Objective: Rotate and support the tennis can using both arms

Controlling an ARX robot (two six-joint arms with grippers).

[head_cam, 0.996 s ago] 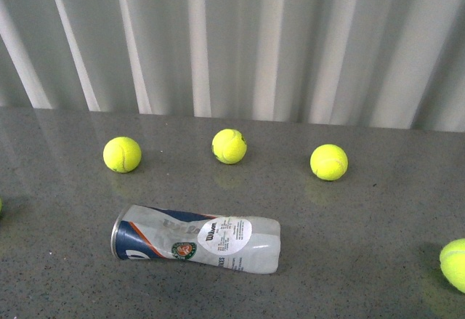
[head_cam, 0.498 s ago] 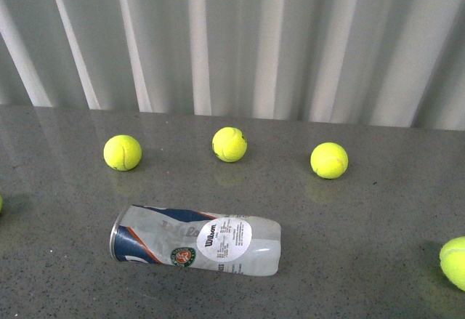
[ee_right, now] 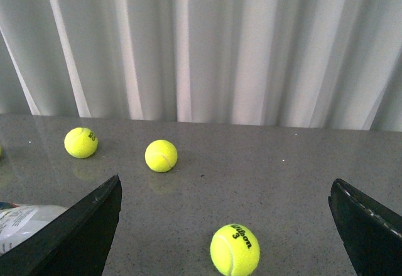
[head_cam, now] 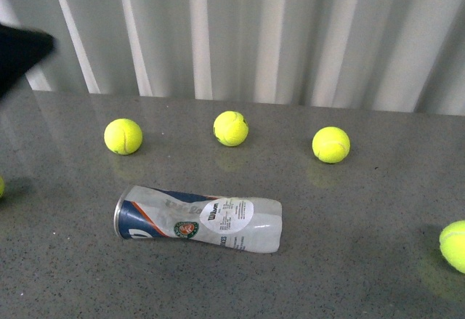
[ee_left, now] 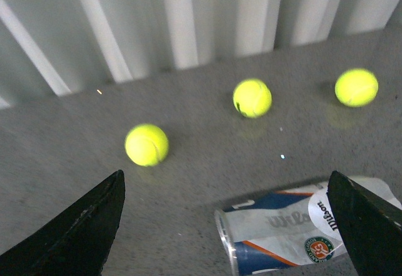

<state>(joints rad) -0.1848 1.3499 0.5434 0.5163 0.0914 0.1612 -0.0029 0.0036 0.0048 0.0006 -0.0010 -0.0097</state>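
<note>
The tennis can (head_cam: 196, 221) lies on its side on the grey table, metal rim to the left and clear end to the right. In the left wrist view the tennis can (ee_left: 295, 232) shows its rim end between my left gripper's (ee_left: 225, 174) wide-open fingers (ee_left: 81, 232), and nothing touches it. A black part of my left arm (head_cam: 18, 54) shows at the front view's upper left edge. My right gripper (ee_right: 225, 180) is open above the table with a yellow-green ball (ee_right: 234, 249) below it. A corner of the tennis can (ee_right: 25, 222) peeks in beside one finger.
Three tennis balls (head_cam: 123, 136) (head_cam: 230, 128) (head_cam: 330, 144) stand in a row behind the can. Another ball (head_cam: 454, 245) is at the right edge. White corrugated curtain (head_cam: 254, 35) backs the table (head_cam: 349, 275).
A black part of my left arm has come into the front view's upper left. The whole scene has shifted slightly up in the picture; the can lies as before.
</note>
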